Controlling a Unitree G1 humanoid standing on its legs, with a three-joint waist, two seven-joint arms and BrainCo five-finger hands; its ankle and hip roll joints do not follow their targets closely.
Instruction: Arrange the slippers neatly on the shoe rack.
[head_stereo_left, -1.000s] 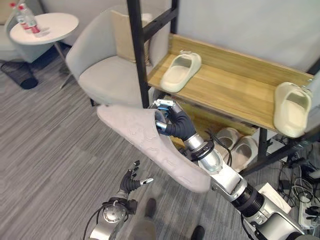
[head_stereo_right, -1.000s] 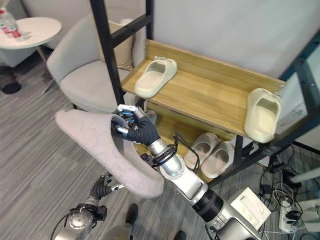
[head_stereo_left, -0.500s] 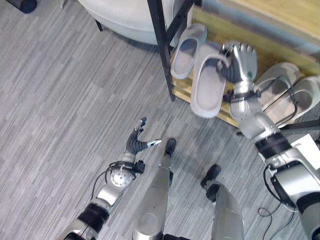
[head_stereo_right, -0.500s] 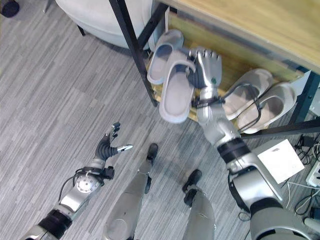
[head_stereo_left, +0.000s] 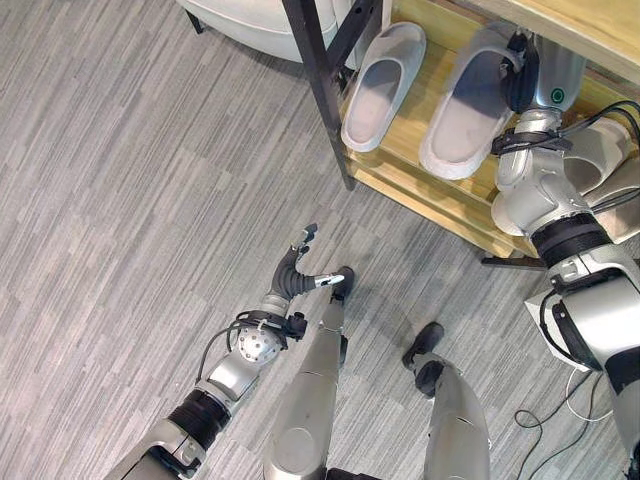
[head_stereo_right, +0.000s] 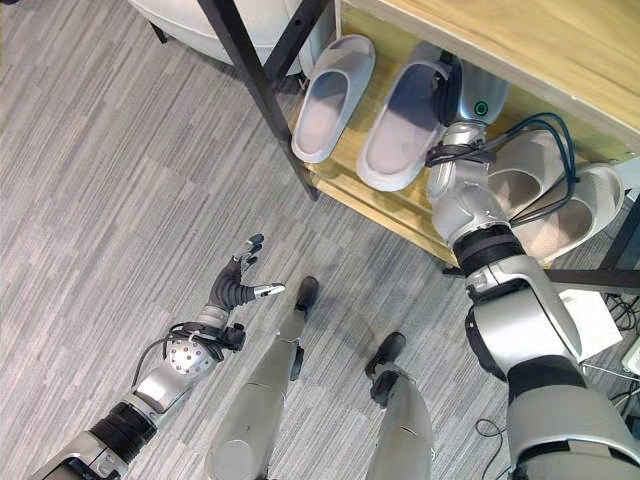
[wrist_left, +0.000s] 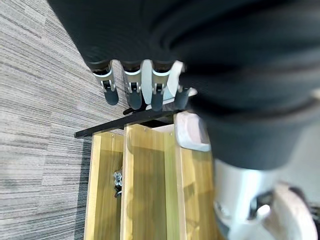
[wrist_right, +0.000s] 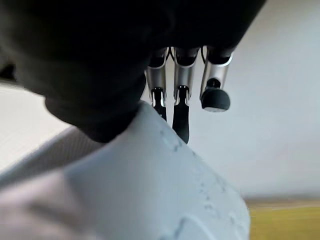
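Note:
A grey slipper (head_stereo_left: 380, 85) lies on the shoe rack's lower wooden shelf (head_stereo_left: 430, 192), toe toward the back. Right beside it a second grey slipper (head_stereo_left: 462, 105) rests on the same shelf, and my right hand (head_stereo_left: 538, 75) is shut on its far end under the upper shelf. In the right wrist view the fingers (wrist_right: 182, 95) reach over the slipper's grey fabric (wrist_right: 150, 190). My left hand (head_stereo_left: 295, 275) hangs open over the floor in front of the rack, holding nothing; its straight fingers (wrist_left: 131, 85) show in the left wrist view.
Two beige slippers (head_stereo_right: 545, 190) sit on the same shelf to the right of my arm. The rack's black post (head_stereo_left: 320, 90) stands at the shelf's left corner, with a grey chair (head_stereo_left: 250, 12) behind it. Grey striped floor (head_stereo_left: 120, 200) spreads left.
My right hand has carried the grey slipper from in front of the rack onto the lower shelf, beside the other grey one. The camera has shifted. The left hand stays open.

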